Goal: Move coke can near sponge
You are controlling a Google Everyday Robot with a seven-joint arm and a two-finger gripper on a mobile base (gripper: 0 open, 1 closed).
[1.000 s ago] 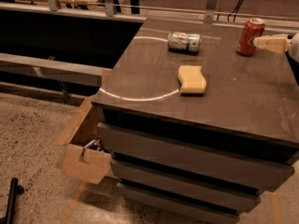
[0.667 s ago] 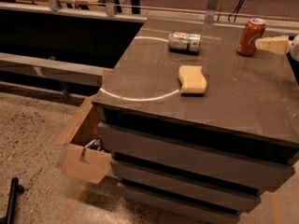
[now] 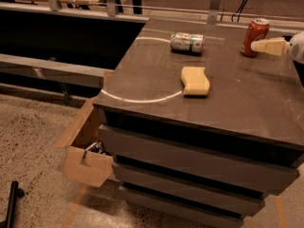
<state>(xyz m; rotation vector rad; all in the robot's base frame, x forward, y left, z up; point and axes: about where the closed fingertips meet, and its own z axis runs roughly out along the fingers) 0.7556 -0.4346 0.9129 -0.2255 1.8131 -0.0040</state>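
Observation:
The red coke can (image 3: 254,36) stands upright at the far right of the dark counter top (image 3: 147,80). The pale yellow sponge (image 3: 195,80) lies flat near the middle of the counter, well to the left of and nearer than the can. My gripper (image 3: 255,45) comes in from the right edge of the camera view; its cream finger reaches the can's near right side at about mid height. The rest of the arm is cut off by the frame edge.
A silver-and-green can (image 3: 187,42) lies on its side behind the sponge. The counter has drawers (image 3: 190,163) below. An open cardboard box (image 3: 88,151) sits on the floor at the counter's left. A railing (image 3: 95,8) runs behind.
The gripper has shifted slightly left, closer to the coke can. The can, sponge and other can have not moved.

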